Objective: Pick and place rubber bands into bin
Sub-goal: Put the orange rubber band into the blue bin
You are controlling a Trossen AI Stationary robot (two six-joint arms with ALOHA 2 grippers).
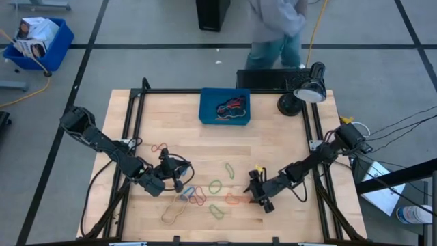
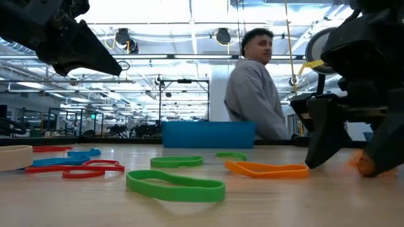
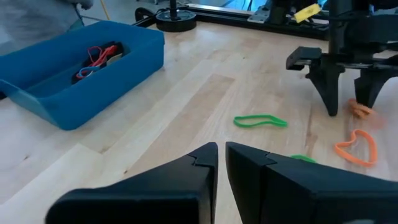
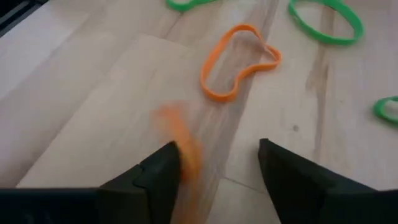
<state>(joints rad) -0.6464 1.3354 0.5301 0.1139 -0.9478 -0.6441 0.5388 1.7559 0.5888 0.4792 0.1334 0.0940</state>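
Wooden table (image 4: 81, 93), orange rubber band (image 4: 180, 146) beside right fingers (image 4: 158, 171)

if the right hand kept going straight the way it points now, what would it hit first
Likely the orange rubber band lying flat just ahead of the open right hand; a blurred orange one sits nearer, by one finger. Depth is hard to judge.

Rubber bands (image 1: 232, 104) in bin (image 1: 207, 113) (others outside).

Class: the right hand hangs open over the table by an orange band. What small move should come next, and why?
Probably lower slightly and close. The right hand is open at the table, with a blurred orange rubber band by one finger, seemingly not gripped. The bin is across the table.
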